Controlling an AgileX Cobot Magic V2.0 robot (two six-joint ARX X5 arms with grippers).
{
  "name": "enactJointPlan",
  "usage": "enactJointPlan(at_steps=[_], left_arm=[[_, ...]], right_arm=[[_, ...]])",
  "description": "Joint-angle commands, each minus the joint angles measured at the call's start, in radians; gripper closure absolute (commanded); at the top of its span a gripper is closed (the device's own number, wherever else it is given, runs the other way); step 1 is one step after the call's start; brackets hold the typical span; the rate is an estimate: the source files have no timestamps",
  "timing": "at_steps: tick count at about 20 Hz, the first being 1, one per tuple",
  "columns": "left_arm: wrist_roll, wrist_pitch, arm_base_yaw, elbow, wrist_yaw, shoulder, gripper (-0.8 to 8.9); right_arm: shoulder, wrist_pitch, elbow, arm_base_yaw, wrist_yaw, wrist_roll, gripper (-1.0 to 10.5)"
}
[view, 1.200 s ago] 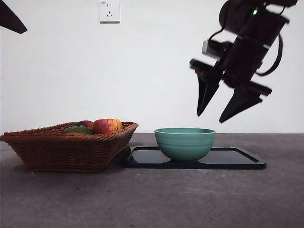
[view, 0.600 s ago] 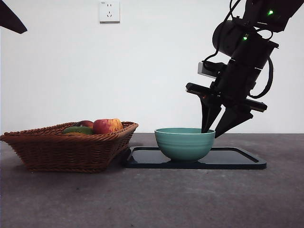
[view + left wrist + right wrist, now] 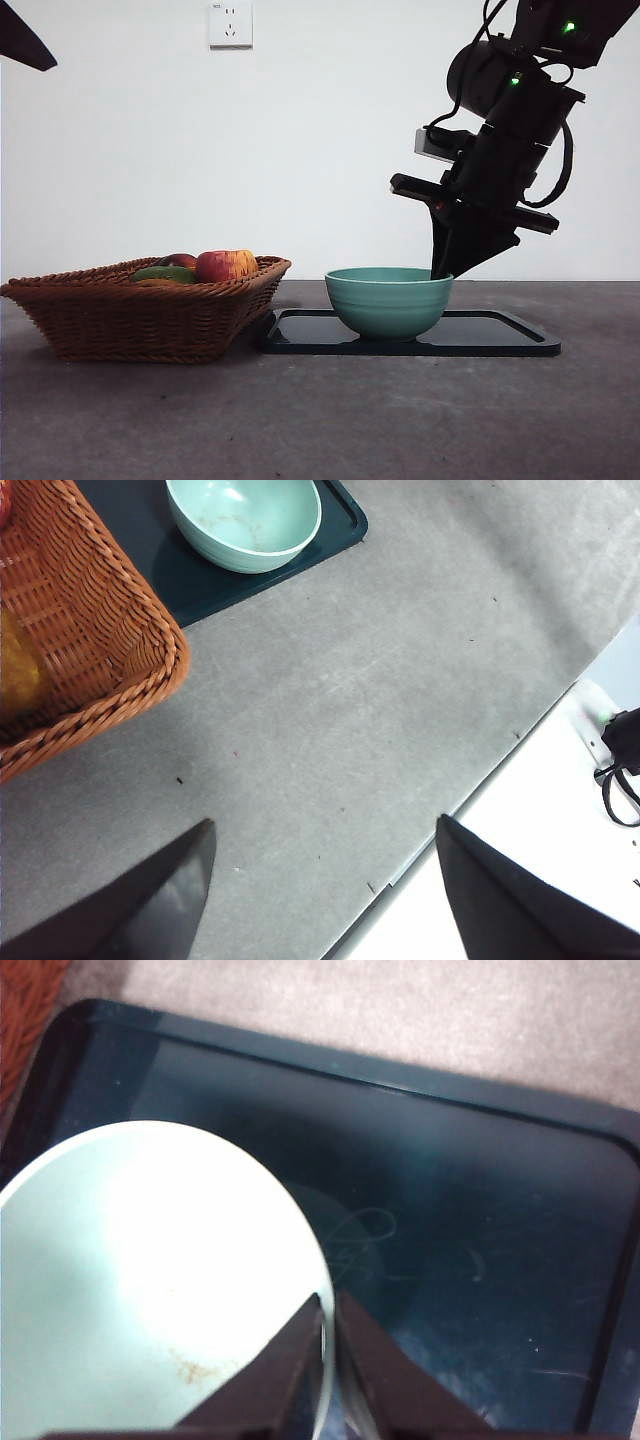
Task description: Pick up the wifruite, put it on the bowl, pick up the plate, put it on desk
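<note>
Broadly, the desk is a matte, mottled grey-brown surface that fills the lower part of the front view and carries everything else. On it, at that view's left, stands a brown wicker basket holding a red-yellow apple and a green fruit; a yellowish shape inside the basket in the left wrist view cannot be identified. Just beside the basket lies a flat black tray, its near corner almost touching the wicker. The teal-green bowl stands upright on the left part of the tray, ridged outside, its pale interior showing only faint brownish marks in both wrist views. No small brown fruit can be made out in any view.

The right gripper has descended from above at the bowl's right side. Its jaws are pressed close with the bowl's thin rim pinched between them, one jaw inside the bowl and one outside, over the tray.

The left gripper hangs high above bare desk, near the table's edge and well apart from basket and bowl, its jaws spread wide; in the front view it shows only as a black tip at the upper left corner. A white wall socket sits on the wall behind.
</note>
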Motion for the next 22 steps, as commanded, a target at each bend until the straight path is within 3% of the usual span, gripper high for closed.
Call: enactJointPlan(at_steps=[1,6,11,14,16,22], left_arm=[[0.018,0.003,-0.005,0.016,0.007,0.006,4.74],[0.018,0.0,-0.005,0.016,0.007,0.006,4.74],[0.019,-0.019,-0.005,0.016,0.007,0.006,4.74],[0.019,-0.019,-0.005,0.016,0.007,0.006,4.74],[0.019,-0.02,-0.005,0.016,0.007,0.006,4.74],[0.019,-0.02,-0.005,0.016,0.007,0.006,4.74]], right_arm=[[-0.023,0.007,0.022,0.008,0.002,-0.009,9.3],[-0.172,-0.044,0.022,0.026,0.001,-0.009,9.3],[-0.355,-0.203,0.022,0.064,0.002,-0.012,9.3],[-0.451,-0.284,-0.004,0.111,0.06,-0.013,9.3],[-0.518,-0.283,-0.069,0.15,0.108,-0.012,9.3],[-0.602,-0.19,-0.294,0.253,0.113,0.031,9.3]])
